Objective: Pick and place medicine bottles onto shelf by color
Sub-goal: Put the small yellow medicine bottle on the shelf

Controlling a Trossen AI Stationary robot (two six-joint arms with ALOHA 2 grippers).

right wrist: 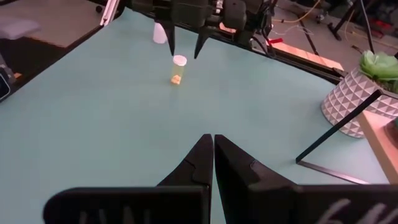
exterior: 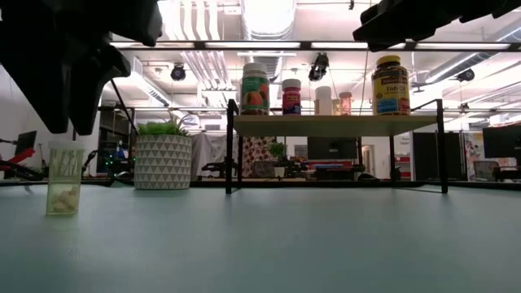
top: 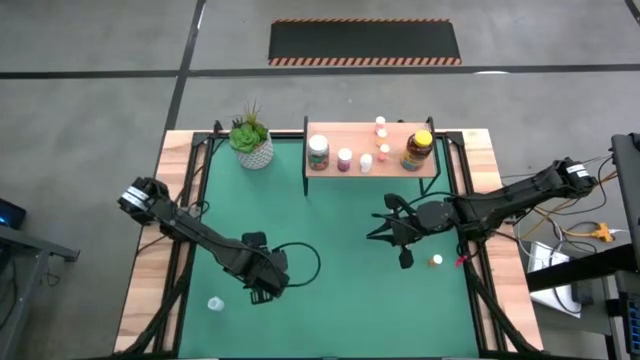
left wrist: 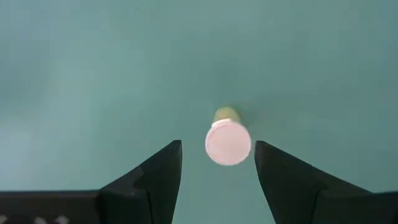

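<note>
The table (top: pixel 340 240) is covered by a smooth matt green mat, bordered in light wood. The shelf (top: pixel 345 135) is topped with pale wood on thin black metal legs.

I see the shelf (top: pixel 372 165) at the table's far side w/ about seven bottles upright on it, incl. the big amber jar (top: pixel 418 150) at its right end. One small white-capped bottle (left wrist: pixel 228 142) stands upright on the green mat, near-left.
</note>
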